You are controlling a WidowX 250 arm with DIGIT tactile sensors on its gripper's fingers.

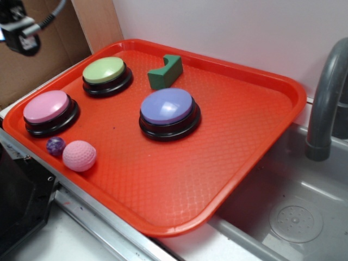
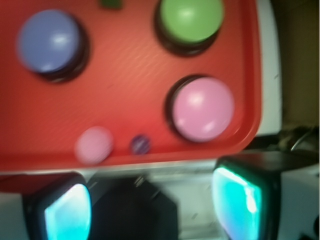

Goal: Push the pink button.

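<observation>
Pink button sits unpressed at the tray's far left; our gripper, jaws spread and empty, hovers well apart, so descent and push remain.

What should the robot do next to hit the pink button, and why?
Probably move forward and a bit right, until it is over the pink button, then come down. In the wrist view the fingers are spread apart and empty, off the tray's near edge, and the button lies ahead, nearer the right finger. Nothing touches it yet.
</observation>
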